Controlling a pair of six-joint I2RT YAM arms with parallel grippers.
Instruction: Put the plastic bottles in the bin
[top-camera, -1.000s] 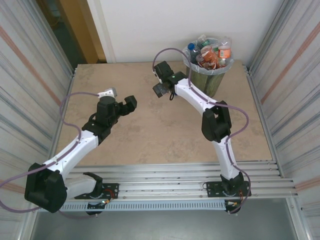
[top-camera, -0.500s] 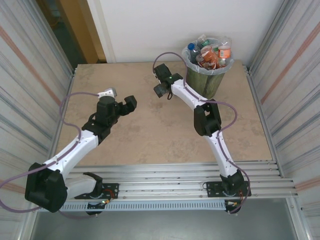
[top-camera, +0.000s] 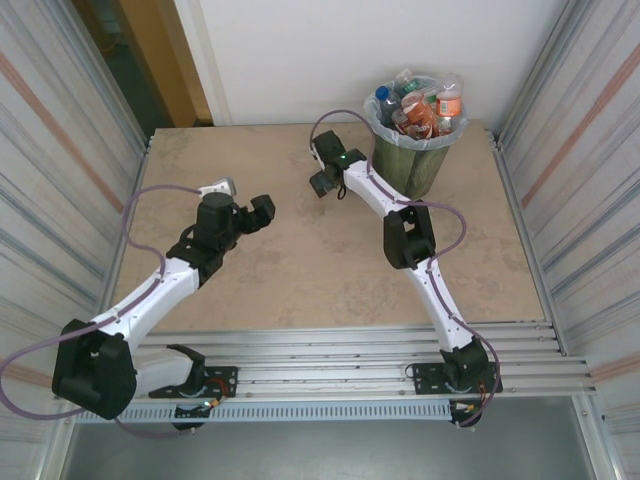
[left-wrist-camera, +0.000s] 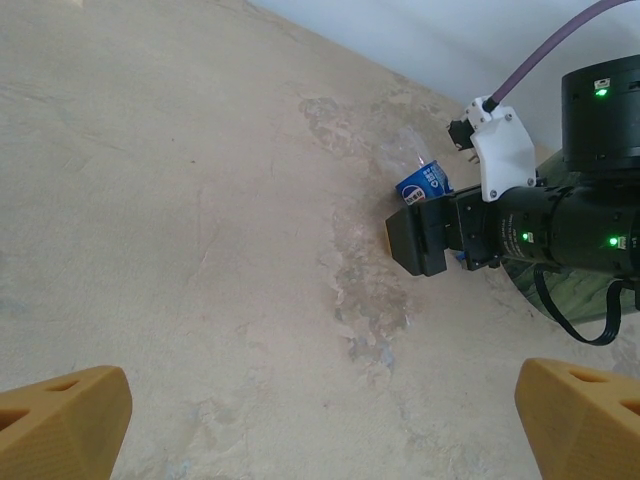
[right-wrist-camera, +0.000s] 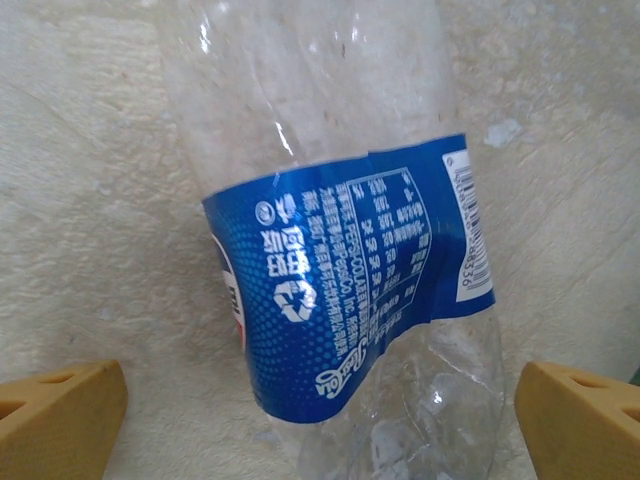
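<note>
One clear, crushed bottle (right-wrist-camera: 335, 290) (blue label) lies between the right gripper's (right-wrist-camera: 320, 415) wide jaws; one full bin (top-camera: 408, 165); left gripper (left-wrist-camera: 320, 425) gapes, empty.

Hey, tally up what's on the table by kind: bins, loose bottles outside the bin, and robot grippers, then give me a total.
Bin: 1
Loose bottle, clear with a blue label: 1
Grippers: 2 (left gripper, right gripper)
Total: 4
The heaped bottles inside the bin are too jumbled to count.
</note>
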